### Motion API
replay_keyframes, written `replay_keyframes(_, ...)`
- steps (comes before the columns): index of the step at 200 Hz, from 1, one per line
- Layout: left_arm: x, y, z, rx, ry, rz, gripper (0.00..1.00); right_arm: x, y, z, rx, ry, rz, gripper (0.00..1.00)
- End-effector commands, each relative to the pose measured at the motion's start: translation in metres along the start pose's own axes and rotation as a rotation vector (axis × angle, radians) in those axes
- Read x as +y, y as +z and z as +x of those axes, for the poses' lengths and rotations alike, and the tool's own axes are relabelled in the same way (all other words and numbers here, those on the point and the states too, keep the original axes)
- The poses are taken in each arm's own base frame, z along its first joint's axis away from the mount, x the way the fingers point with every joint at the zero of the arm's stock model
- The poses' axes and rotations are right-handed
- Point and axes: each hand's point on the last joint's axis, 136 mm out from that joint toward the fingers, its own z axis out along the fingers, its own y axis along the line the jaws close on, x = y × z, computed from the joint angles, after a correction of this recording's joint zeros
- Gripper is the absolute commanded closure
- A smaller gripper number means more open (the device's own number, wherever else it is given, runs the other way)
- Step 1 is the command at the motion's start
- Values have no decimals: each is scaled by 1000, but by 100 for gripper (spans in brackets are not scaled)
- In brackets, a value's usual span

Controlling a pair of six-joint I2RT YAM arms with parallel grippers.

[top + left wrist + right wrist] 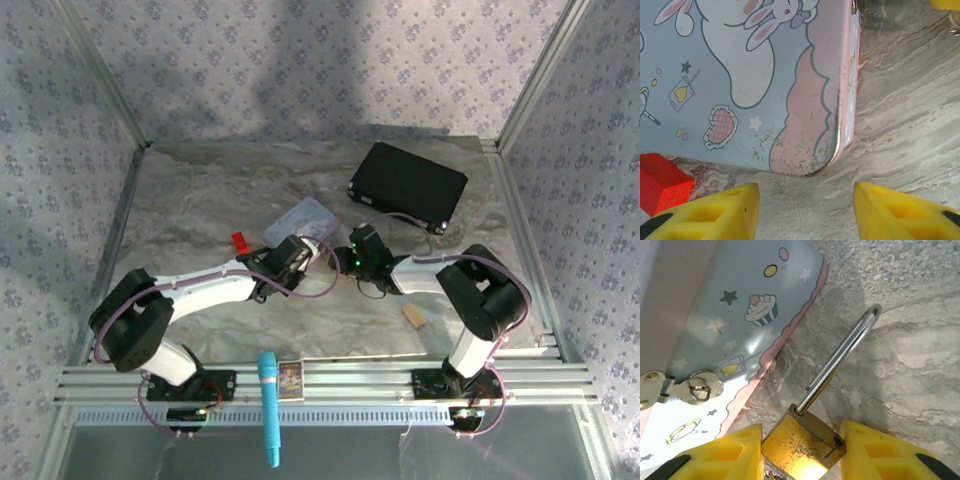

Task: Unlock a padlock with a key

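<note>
Red block (240, 241): lies left of the middle of the surface, just off the tin's left corner. In the left wrist view (660, 180) it sits beside the left yellow finger.

Blue marker (268, 405): lies across the metal rail along the near edge, pointing towards me, with a small card (290, 379) just to its right.

Tin (303, 218): pale blue with a pink border and cartoon rabbits. It lies flat around the middle of the surface, a little towards the far edge. A small metal clasp (695, 390) shows on its side.

Left tool (805, 210): fingers spread apart with nothing between them, hanging low over bare surface just short of the tin's rounded corner (830, 160).

Padlock (800, 447): the scratched brass body sits between the right tool's yellow fingers, right beside the tin's edge. Its long silver shackle (845, 352) slants up and away over the surface. I cannot tell whether the shackle's near end is seated in the body.

Right tool (801, 426): part open around the padlock's body, one finger on each side, near the middle of the surface and close to the left tool.

Black case (408, 186): flat and closed, near the far right corner.

Tan block (415, 317): lies alone towards the near right corner, well apart from both tools.
</note>
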Motion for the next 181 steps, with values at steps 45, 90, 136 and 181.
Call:
replay_keyframes(45, 8, -8, -10, -13, -46, -24, 46, -35, -13, 32, 181, -36, 198, 61)
replay_keyframes(90, 14, -8, -12, -26, -96, -61, 41, -74, -30, 56, 360, -85, 374, 58)
replay_keyframes(136, 36, -11, -11, -13, -171, -190, 23, -97, -44, 53, 424, -184, 565, 54)
replay_keyframes(181, 48, -15, -14, -47, -298, -249, 4, -108, -54, 45, 434, -233, 691, 48)
